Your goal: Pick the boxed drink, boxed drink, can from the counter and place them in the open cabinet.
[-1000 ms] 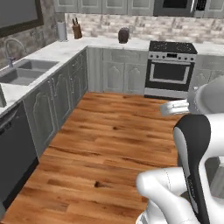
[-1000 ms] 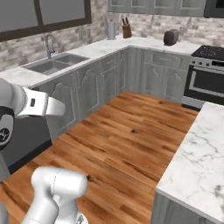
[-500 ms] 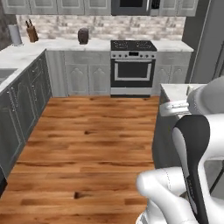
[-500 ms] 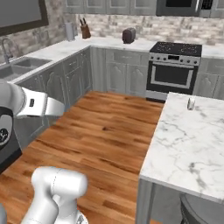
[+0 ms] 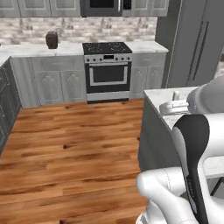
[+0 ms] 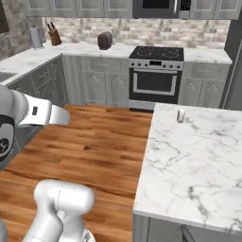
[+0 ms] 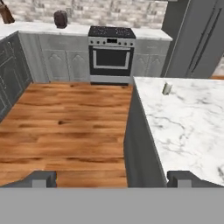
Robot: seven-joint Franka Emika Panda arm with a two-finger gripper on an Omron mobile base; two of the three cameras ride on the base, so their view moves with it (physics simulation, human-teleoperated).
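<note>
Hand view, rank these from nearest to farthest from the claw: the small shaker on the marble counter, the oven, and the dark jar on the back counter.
1. Small shaker, on the marble counter, right of centre.
2. Oven, against the back wall, centre.
3. Dark jar, on the back counter, upper left.

The claw is open, at the bottom edge.

We see a stainless stove (image 5: 107,70) centred against the back wall, a dark toaster (image 5: 51,40) on the pale countertop (image 5: 26,49) to its left — and the marble counter (image 5: 162,95) beside the wooden floor (image 5: 70,153).
</note>
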